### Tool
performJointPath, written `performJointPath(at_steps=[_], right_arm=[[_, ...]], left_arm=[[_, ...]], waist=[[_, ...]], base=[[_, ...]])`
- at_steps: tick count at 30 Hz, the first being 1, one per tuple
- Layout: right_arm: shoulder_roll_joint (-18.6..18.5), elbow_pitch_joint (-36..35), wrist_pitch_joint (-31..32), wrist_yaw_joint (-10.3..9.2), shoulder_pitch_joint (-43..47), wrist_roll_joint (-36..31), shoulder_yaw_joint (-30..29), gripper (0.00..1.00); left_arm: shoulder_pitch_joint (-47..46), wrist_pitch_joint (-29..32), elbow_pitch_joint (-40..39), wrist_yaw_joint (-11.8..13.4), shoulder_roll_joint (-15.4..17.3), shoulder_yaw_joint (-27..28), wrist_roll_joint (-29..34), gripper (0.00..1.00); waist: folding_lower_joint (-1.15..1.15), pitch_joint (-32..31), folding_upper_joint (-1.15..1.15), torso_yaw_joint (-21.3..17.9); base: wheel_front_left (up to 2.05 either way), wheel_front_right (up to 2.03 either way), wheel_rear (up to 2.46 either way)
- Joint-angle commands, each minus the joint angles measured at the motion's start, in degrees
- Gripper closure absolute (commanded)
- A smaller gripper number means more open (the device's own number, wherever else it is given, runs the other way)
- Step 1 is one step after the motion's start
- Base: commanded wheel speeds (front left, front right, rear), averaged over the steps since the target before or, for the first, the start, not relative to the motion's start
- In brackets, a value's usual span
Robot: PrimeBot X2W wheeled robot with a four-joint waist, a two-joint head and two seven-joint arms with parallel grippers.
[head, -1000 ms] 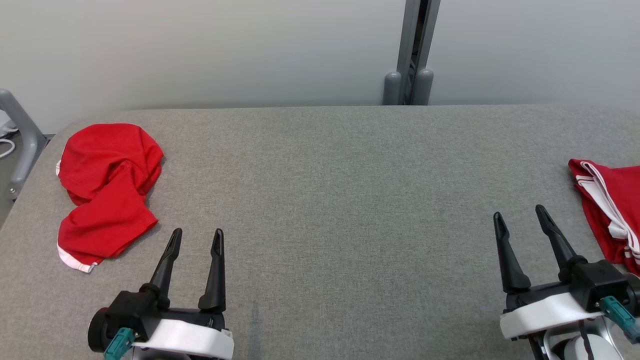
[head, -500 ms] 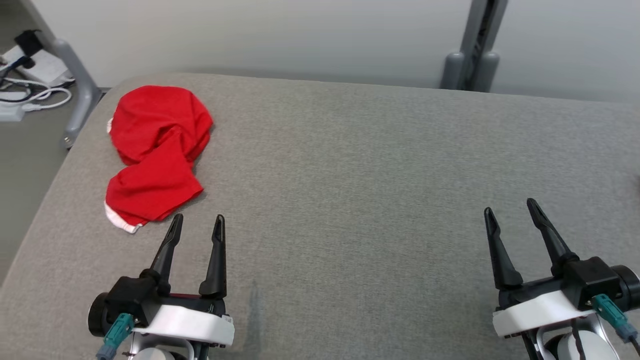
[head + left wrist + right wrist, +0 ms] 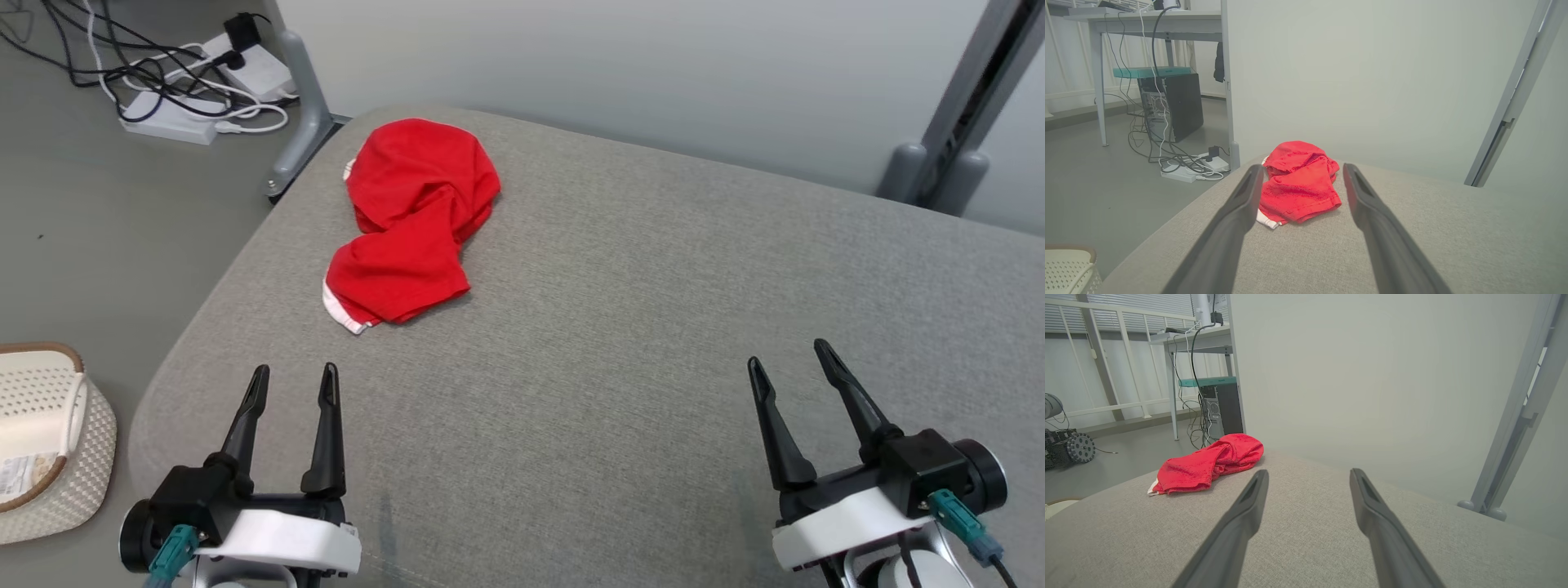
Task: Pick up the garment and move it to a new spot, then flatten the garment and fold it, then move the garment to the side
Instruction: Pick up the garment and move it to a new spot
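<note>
Garment (image 3: 412,220) sat bunched at the tabletop (image 3: 620,343) corner. I had left hand (image 3: 295,369) aimed at it for pickup and right hand (image 3: 785,353) parked clear. Both were wide, empty.

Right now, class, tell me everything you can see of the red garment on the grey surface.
The red garment is soft knit-looking cloth with white trim at one hem. It lies crumpled and bunched, folded over itself, near the far left corner of the grey fabric-covered table. Only the table touches it; the open left gripper sits short of it.

Pale wall (image 3: 620,65), grey floor (image 3: 106,237), desk (image 3: 1147,18) with cables (image 3: 1167,159)
</note>
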Motion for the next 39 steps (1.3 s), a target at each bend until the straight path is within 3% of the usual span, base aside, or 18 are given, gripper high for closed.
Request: performJointPath(at_steps=[1,14,29,34,39], right_arm=[[-0.3,0.3,0.0,-0.05,0.7,0.4,0.2,0.0],[-0.3,3.2,0.0,-0.05,-2.8,1.8,5.6,0.0],[-0.3,3.8,0.0,-0.05,-2.4,2.4,6.3,0.0],[-0.3,3.1,0.0,-0.05,-2.8,0.9,5.1,0.0],[-0.3,0.9,-0.1,-0.05,-3.4,-1.5,3.3,0.0]], left_arm=[[0.6,-0.2,0.0,0.1,0.2,0.4,0.5,0.0],[4.0,-0.2,-2.6,1.3,0.2,3.5,0.3,0.0],[4.8,-0.2,-3.3,1.5,0.2,4.1,0.5,0.0],[3.2,-0.2,-1.9,-0.1,0.2,5.2,0.6,0.0],[-1.1,-0.2,2.0,-3.9,1.0,6.6,1.8,0.0]], waist=[[0.0,-2.0,0.0,2.7],[0.0,-2.8,0.0,3.9],[0.0,-3.5,0.0,3.4],[0.0,-1.7,0.0,3.6],[0.0,2.2,0.0,4.1]], base=[[0.0,0.0,0.0],[0.0,0.0,0.0],[0.0,0.0,0.0],[0.0,0.0,0.0],[0.0,0.0,0.0]])
